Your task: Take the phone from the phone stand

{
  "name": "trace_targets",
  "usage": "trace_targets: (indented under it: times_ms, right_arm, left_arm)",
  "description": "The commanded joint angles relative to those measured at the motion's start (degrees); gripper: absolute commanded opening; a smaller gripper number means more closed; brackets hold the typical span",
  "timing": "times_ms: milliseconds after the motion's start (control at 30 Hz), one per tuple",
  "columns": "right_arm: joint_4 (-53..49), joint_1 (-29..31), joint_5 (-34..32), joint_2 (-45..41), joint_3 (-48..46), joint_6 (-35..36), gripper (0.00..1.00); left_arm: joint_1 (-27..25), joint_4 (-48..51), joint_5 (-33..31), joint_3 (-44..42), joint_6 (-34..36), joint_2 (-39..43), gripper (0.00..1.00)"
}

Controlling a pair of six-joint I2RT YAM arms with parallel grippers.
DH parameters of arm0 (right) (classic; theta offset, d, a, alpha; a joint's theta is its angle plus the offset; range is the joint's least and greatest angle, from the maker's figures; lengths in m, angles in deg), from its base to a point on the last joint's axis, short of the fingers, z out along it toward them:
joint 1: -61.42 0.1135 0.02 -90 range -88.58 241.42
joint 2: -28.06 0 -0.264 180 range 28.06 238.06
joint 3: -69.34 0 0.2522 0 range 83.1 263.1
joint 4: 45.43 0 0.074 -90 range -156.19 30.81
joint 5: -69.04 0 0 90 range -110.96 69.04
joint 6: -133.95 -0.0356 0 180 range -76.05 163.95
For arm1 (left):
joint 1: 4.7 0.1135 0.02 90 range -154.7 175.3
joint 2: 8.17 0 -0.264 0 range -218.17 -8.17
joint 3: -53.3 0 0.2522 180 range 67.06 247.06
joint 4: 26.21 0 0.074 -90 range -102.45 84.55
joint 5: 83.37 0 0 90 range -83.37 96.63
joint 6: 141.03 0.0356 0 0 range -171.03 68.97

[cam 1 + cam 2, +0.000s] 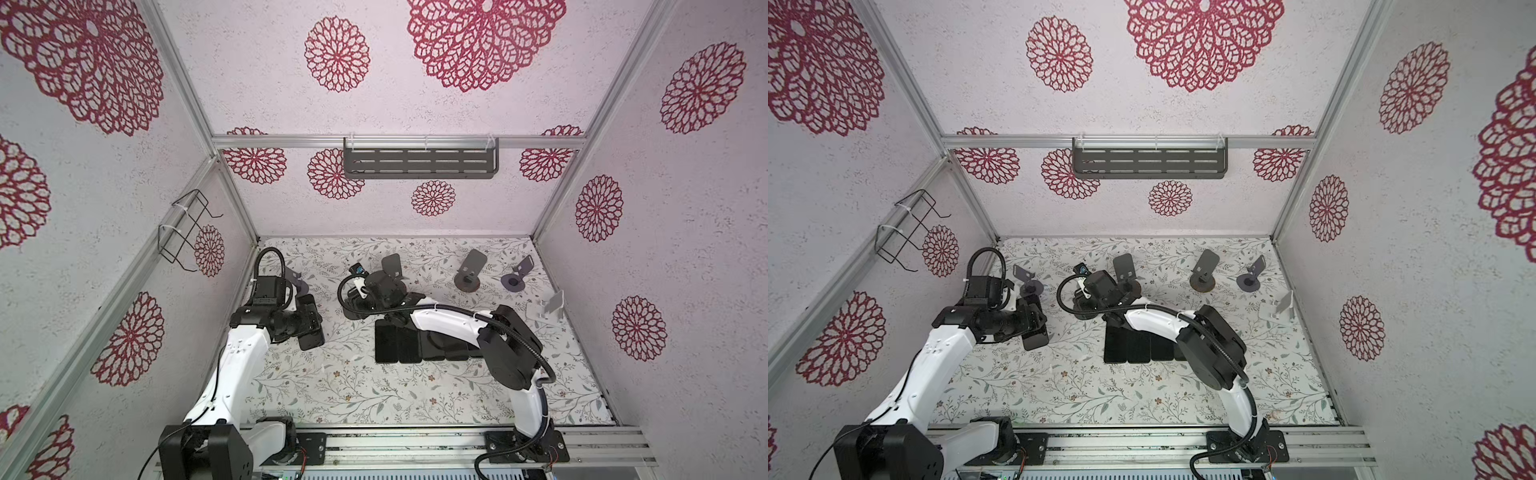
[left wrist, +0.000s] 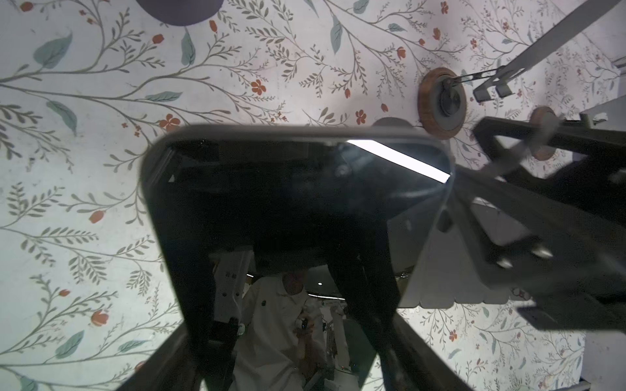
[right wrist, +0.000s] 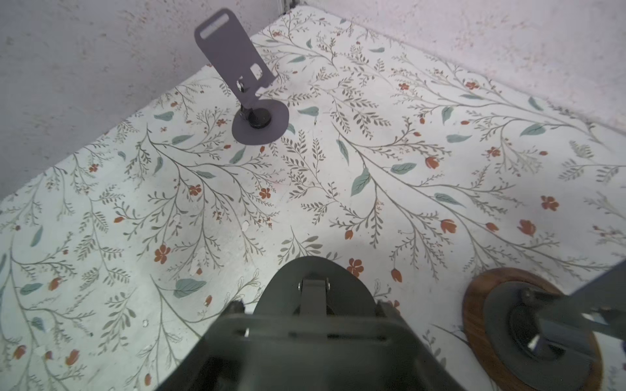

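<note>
I have the left gripper (image 1: 305, 322) clamped across the phone (image 2: 288, 203). It sits left of centre in both top views, clear of its cradle and near the dark stand (image 3: 315, 281). The right gripper (image 1: 363, 293) is down on that stand's plate at mid-frame. I cannot tell whether its jaws are pinching the plate.

My worries:
- **Slipping:** the phone's edges look slick, so a quick swing could let it slide out and drop onto the table (image 1: 353, 395).
- **Snagging:** at the right of the left wrist view its corner lies close to the stand plate and the right gripper, so a careless sweep could catch either.
- **Arm clash:** the right arm lies over the row of phones (image 1: 399, 345), so setting down there risks the arms colliding.

My count is one phone in hand and at least four flat in the row, perhaps a fifth under the arm. I judge six stands:
- the dark one;
- two purple stands, at left (image 1: 300, 281) and at right (image 1: 514, 277);
- two wooden-based stands (image 1: 467, 276);
- one white stand (image 1: 548, 307).
</note>
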Motion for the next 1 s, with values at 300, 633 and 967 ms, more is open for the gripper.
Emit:
trace_targets:
  times_ms: [300,633,967]
  right_arm:
    - [-11.83,-5.03,-7.1,-20.24,-3.65,-0.46,0.29]
    - [-22.18,-19.16,-7.24,-29.39,-8.64,-1.06,0.16]
    - [-12.59,-24.53,-8.37,-21.72,-10.5,2.71,0.09]
  left_arm:
    - [-11.22,-0.69,-11.62,6.12,-5.59,-13.05,0.27]
    - [-18.8,-2.29,-12.84,14.86,-7.21,-27.95,0.26]
    - [-23.51,-2.37,-14.14,18.77,-10.56,-35.44,0.26]
